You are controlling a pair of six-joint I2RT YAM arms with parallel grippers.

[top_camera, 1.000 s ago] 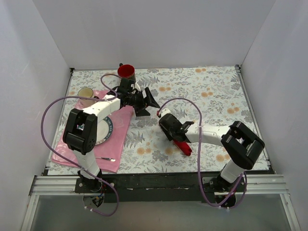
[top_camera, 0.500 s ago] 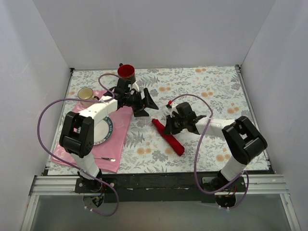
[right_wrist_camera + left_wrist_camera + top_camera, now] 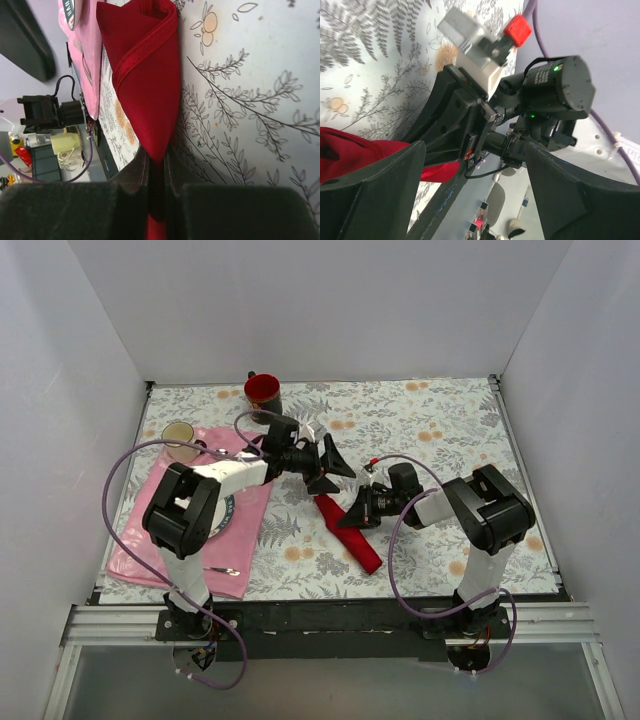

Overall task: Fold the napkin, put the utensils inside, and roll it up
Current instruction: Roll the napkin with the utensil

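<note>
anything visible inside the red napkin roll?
Only red fabric folds show at the end of the napkin. No gold cutlery is visible; the cloth covers the interior, so its contents can't be told.

Robot lab test booth, plain white walls, aluminium frame rail

Soft matt red cloth napkin, stitched hem; matt floral-print table cover.

No readable text, labels, brands, numbers or signs in any view.
</note>
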